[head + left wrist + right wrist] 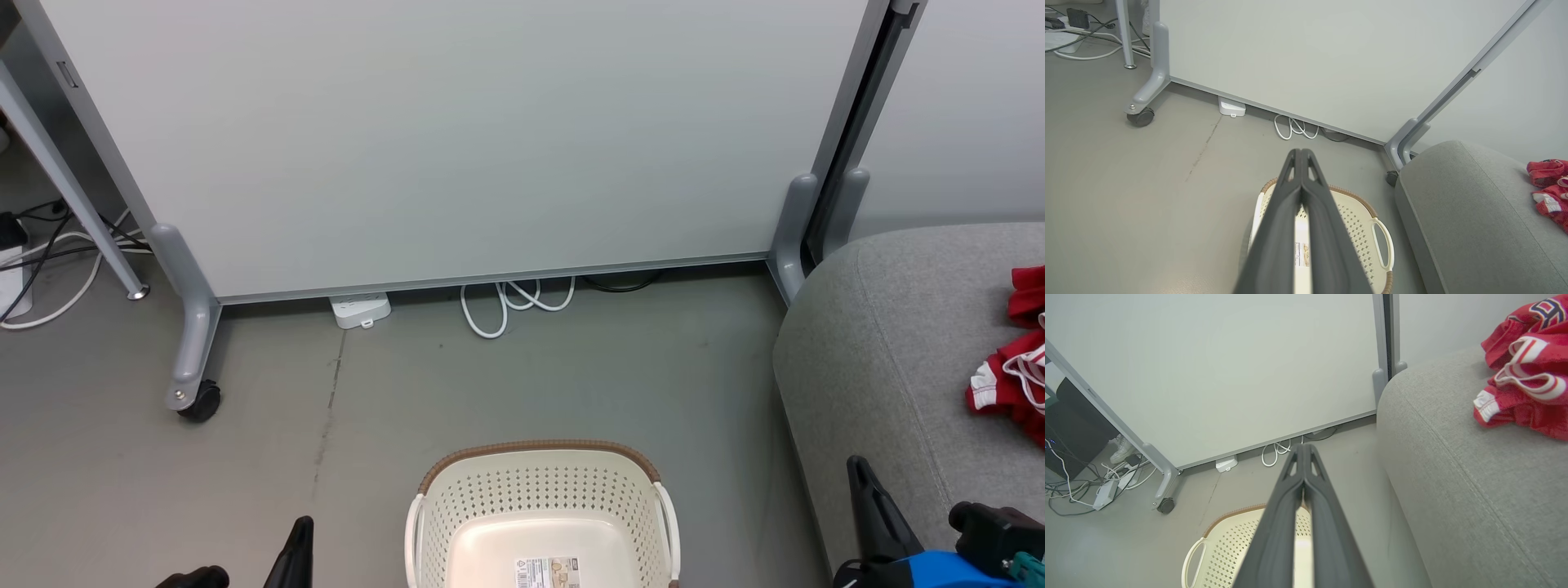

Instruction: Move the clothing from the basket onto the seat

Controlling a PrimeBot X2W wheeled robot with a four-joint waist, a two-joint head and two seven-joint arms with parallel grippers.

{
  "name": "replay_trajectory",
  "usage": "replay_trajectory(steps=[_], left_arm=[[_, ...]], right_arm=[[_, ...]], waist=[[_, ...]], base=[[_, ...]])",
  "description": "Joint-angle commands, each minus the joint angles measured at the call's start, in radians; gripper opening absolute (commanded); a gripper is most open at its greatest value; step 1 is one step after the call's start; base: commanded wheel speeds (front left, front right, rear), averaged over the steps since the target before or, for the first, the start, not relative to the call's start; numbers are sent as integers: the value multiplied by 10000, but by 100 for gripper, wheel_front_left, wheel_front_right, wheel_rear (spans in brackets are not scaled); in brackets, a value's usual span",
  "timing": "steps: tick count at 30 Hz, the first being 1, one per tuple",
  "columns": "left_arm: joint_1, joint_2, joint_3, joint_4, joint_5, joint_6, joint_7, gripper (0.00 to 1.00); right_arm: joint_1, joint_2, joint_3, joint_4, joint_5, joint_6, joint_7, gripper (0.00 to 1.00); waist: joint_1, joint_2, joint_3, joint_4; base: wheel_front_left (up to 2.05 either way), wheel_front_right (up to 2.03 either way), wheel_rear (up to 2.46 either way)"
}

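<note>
Grey floor and a big rolling white panel at 12 o'clock take up most of your head view. You've got the seat at 3 o'clock and the basket on the floor at 6, its pale bottom and a label showing. The red clothing is bunched on the seat, far 3 o'clock edge. Your left gripper and right gripper are both pinched together, tips touching.
</note>
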Motion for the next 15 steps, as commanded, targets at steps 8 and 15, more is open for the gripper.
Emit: replay_trajectory(steps=[8, 15], left_arm=[[-344, -4, 375, -420, -1443, -19, 395, 0], [-414, -39, 597, -590, -2414, -23, 679, 0]], right_arm=[[-487, -23, -32, 33, 1781, 1, 155, 0], [-654, -26, -46, 154, 2979, 1, 259, 0]], waist=[[0, 0, 17, -36], [0, 0, 32, -66]], base=[[0, 0, 0], [0, 0, 0]])
